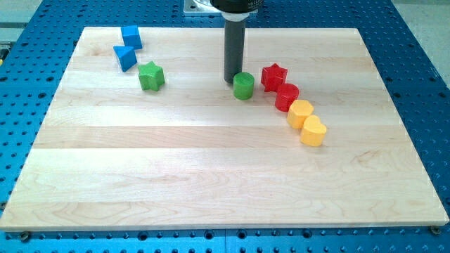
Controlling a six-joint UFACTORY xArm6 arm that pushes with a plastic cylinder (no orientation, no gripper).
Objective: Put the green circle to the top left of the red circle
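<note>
Camera view is showing a pale wooden counter [211,176] lying on a blue perforated base [422,56]; starting at the view's left, a blue cube [131,36] is sitting near the top edge, with a blue triangle [125,57] just below it and nearly touching; a green star [150,76] is resting just to the right of the triangle and slightly lower. Moving toward the middle, my dark rod is coming down from the view's top, and my tip [232,79] is standing just at the upper left of the green circle [243,86], touching it or very nearly so; being a bare rod, this tool is neither opening nor closing on anything. Further right, a red star [273,76] is sitting near the green circle; the red circle [286,97] is lying just below and right of that star, so the green circle is sitting to its left and slightly higher; a yellow hexagon-like block [300,112] and a yellow heart [313,131] are trailing down to the right, each touching the next.
</note>
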